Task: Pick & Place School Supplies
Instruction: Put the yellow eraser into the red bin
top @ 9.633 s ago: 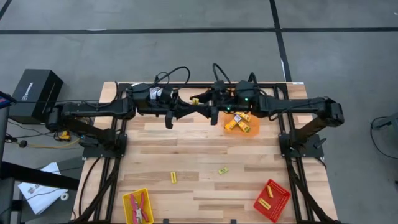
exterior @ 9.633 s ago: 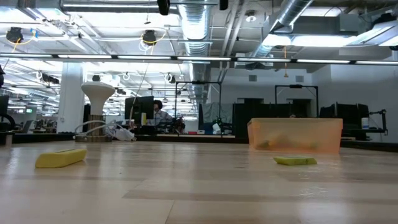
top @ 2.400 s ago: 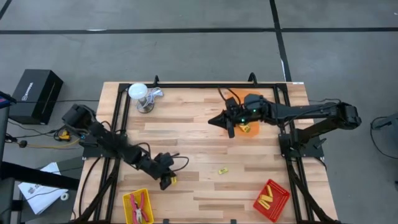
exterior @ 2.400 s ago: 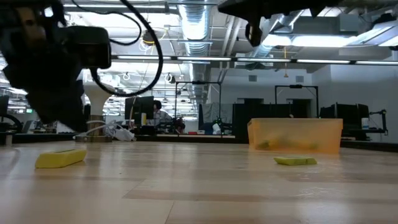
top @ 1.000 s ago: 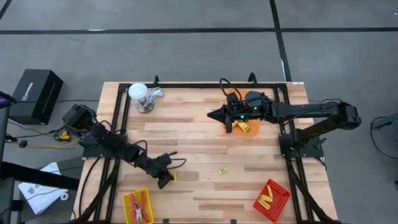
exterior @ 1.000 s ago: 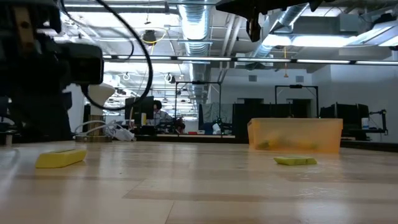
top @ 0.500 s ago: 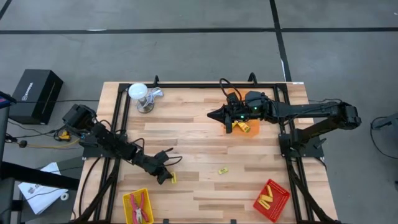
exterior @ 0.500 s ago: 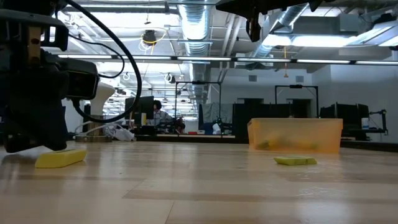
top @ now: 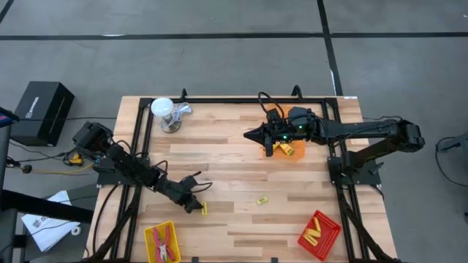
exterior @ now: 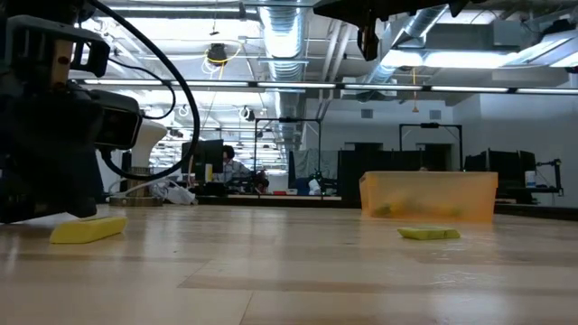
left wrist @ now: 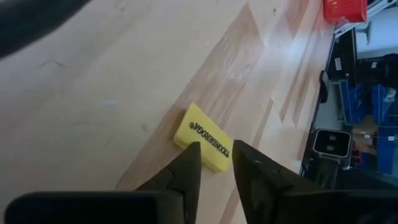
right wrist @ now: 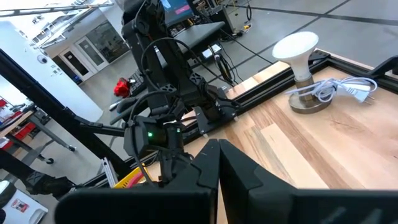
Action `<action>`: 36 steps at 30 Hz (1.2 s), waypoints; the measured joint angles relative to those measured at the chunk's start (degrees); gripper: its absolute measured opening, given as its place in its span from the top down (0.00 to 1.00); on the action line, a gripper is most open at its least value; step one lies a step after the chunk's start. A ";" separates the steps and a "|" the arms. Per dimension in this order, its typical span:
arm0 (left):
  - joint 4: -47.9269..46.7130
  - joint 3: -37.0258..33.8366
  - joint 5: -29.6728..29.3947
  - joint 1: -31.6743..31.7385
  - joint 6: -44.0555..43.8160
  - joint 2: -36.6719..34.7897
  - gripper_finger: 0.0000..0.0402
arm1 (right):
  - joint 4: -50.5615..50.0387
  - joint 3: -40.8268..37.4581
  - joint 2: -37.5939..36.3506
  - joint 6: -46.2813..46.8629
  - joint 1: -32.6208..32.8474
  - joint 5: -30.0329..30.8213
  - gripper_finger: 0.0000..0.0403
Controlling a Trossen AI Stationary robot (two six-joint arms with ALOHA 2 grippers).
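Yellow block (left wrist: 203,136) just beyond left gripper (left wrist: 214,157).

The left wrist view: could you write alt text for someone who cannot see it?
The left tool, its two dark fingers slightly apart, hangs just over a small yellow block with dark lettering lying flat on the wooden table. A red tray sits at the table's far edge, with room clutter beyond.
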 joint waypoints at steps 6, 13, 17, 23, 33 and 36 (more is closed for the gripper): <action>3.33 -0.21 -0.35 0.00 -0.13 0.27 0.76 | 0.00 -0.02 0.00 0.00 0.00 0.00 1.00; 4.17 -0.02 -0.73 1.51 -0.02 1.21 0.76 | 0.02 -0.02 0.00 0.00 -0.01 0.00 1.00; 4.55 0.10 0.46 2.34 -0.02 2.57 0.76 | 0.02 -0.02 0.00 0.00 0.00 0.00 1.00; 4.24 0.06 2.84 2.21 0.26 2.87 0.76 | 0.00 -0.02 0.00 0.02 0.00 -0.02 1.00; 1.84 0.17 7.88 2.21 -0.48 2.96 0.76 | 0.00 -0.02 0.00 0.02 0.00 -0.04 1.00; 1.06 0.17 8.38 2.21 -0.65 2.92 0.76 | 0.00 -0.02 0.00 0.02 -0.02 -0.04 1.00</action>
